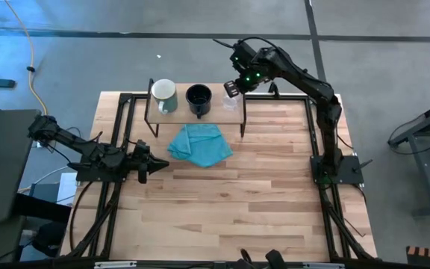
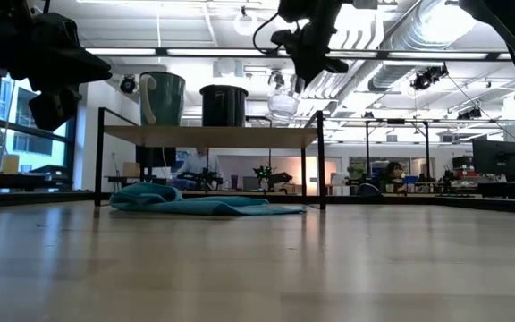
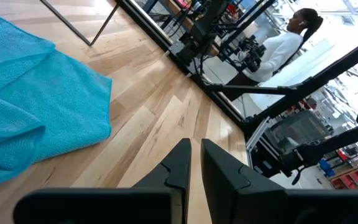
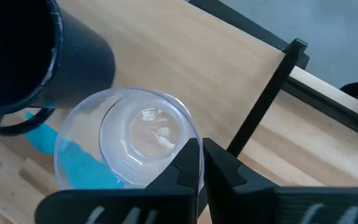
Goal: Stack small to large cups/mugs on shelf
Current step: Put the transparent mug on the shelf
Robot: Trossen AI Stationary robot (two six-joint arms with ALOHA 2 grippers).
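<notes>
Wooden tabletop [image 1: 222, 202]; shelf [image 1: 181, 113] set at far edge, teal cloth [image 1: 200, 144] before it. Pale mug [image 1: 164, 96], black mug [image 1: 198, 99], glass cup [image 1: 231, 101] ranged left to right. Glass rim is pinched by right gripper [image 4: 199, 163]. Left gripper [image 1: 159, 165], fingers pressed together, is parked near-left.

Crumpled teal cloth [image 1: 200, 144] on wooden table [image 1: 230, 209]

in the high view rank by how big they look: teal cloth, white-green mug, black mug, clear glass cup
Largest to smallest in the high view:
1. teal cloth, by far the widest.
2. white-green mug and black mug: they look about alike, so no ranking between them.
3. clear glass cup, smallest, partly under the right gripper.
</notes>
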